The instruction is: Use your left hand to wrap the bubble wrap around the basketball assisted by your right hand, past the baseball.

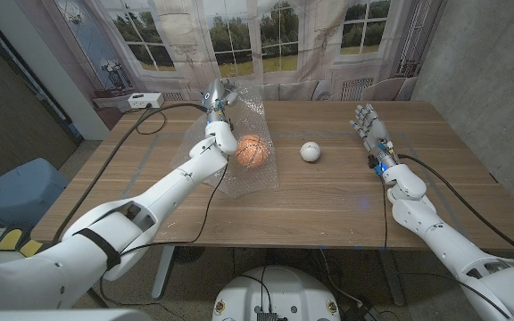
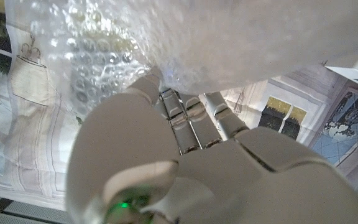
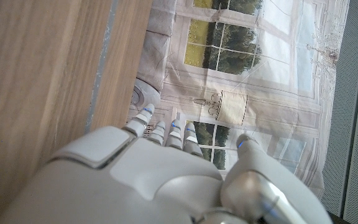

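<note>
Bubble wrap, a clear crinkled plastic sheet (image 1: 244, 134), lies on the wooden table (image 1: 346, 196) left of centre, and we see its far edge lifted off the surface toward twelve o'clock. On the sheet sits the orange rubber basketball (image 1: 250, 151), small and round, with the plastic rising behind it and spreading flat in front of it toward six o'clock. Our white left hand (image 1: 219, 95) is raised over the sheet's far left corner, at about eleven o'clock from the basketball, and its fingers (image 2: 188, 121) are closed onto the lifted plastic; in the left wrist view the bubbled film bunches right at the fingertips and drapes over them, so we hold it there. At three o'clock from the basketball, well clear of the sheet's edge, rests the white stitched baseball (image 1: 310, 152) on bare wood. Farther out along the same three o'clock line our white right hand (image 1: 368, 125) is near the table's right side, apart from both balls, its fingers extended and slightly spread toward twelve o'clock with nothing between them. In the right wrist view those fingers (image 3: 160, 132) reach out straight beside the wood grain. Behind the table hangs a printed window backdrop (image 1: 275, 36).
</note>
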You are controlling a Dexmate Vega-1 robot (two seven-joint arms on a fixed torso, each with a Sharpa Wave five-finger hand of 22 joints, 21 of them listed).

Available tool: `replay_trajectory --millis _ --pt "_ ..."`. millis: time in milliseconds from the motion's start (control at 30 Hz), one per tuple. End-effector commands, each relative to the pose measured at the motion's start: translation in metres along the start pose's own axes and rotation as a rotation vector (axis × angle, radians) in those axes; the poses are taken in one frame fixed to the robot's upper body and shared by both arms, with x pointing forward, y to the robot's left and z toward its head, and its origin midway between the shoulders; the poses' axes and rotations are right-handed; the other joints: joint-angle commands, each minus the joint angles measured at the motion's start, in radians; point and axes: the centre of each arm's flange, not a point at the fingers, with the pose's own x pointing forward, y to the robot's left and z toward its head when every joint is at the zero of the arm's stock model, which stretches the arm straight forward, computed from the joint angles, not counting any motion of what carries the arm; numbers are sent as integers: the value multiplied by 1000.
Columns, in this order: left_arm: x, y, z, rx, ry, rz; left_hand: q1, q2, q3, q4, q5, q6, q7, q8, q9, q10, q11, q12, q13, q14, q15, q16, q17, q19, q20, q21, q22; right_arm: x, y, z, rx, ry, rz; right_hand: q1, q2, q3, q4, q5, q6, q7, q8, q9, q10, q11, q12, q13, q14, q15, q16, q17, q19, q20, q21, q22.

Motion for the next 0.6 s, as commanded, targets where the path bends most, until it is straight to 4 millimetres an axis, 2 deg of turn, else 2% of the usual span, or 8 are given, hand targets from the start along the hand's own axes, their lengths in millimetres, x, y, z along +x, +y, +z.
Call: replay_trajectory --millis 33,67,133,167,300,433,467,600 --pt "20 -25 3 17 36 -375 -147 -57 -52 39 -11 -279 22 -56 -6 -234 32 -127 -70 -273 -8 -118 -119 -156 23 -68 -72 -7 -5 -2 1 -2 -19 1 0 2 -4 10 -4 -6 4 5 2 4 5 2 -1 3 5 3 3 -1 7 5" --pt "20 -26 4 15 35 -414 -206 -77 -86 57 -9 -361 10 -57 -8 -308 47 -135 -88 -354 17 -121 -144 -201 30 -96 -76 -7 -5 -2 3 -2 -23 1 0 2 -4 10 -4 -6 5 5 3 6 5 2 -1 3 6 3 3 -1 6 5" --pt "20 -26 6 16 32 -476 -333 -119 -161 98 -3 -507 -48 -54 -10 -459 78 -135 -121 -498 60 -115 -183 -287 68 -161 -79 -7 -5 -2 4 0 -23 1 0 2 -4 10 -4 -6 4 5 2 4 5 2 -1 3 6 3 3 0 6 5" --pt "20 -25 8 12 28 -492 -367 -133 -182 108 0 -540 -65 -52 -11 -488 83 -132 -128 -534 73 -115 -190 -308 71 -179 -79 -7 -5 -2 3 0 -22 1 0 2 -4 10 -4 -7 5 5 2 4 5 2 -1 2 5 3 3 -1 7 5" --pt "15 -16 14 -10 4 -537 -512 -181 -268 158 20 -649 -100 -44 -12 -667 123 -130 -147 -707 166 -118 -199 -427 155 -279 -76 -7 -5 -1 2 -1 -20 0 0 2 -5 10 -4 -8 5 5 2 5 4 2 -1 3 5 4 3 0 6 5" --pt "5 1 21 -62 -38 -522 -570 -189 -298 183 25 -635 -125 -33 -12 -693 136 -118 -149 -743 189 -109 -197 -465 183 -313 -74 -6 -4 0 -3 -6 -6 0 0 1 -5 10 -4 -8 5 5 2 5 4 2 -1 2 5 4 3 0 6 5" --pt "1 6 24 -65 -55 -511 -595 -189 -310 194 27 -577 -141 -14 -10 -678 140 -106 -149 -734 193 -100 -197 -441 194 -314 -73 -6 -3 1 3 -5 -13 0 0 1 -5 10 -4 -8 5 5 2 6 4 2 -1 2 5 4 3 0 6 5" --pt "-14 29 40 -28 -112 -509 -602 -182 -317 191 29 -504 -134 -7 -8 -603 148 -76 -148 -665 170 -77 -200 -351 194 -308 -72 -5 -1 3 2 -9 -5 0 0 1 -5 10 -3 -8 5 5 2 3 4 2 -1 2 5 4 3 0 6 5"
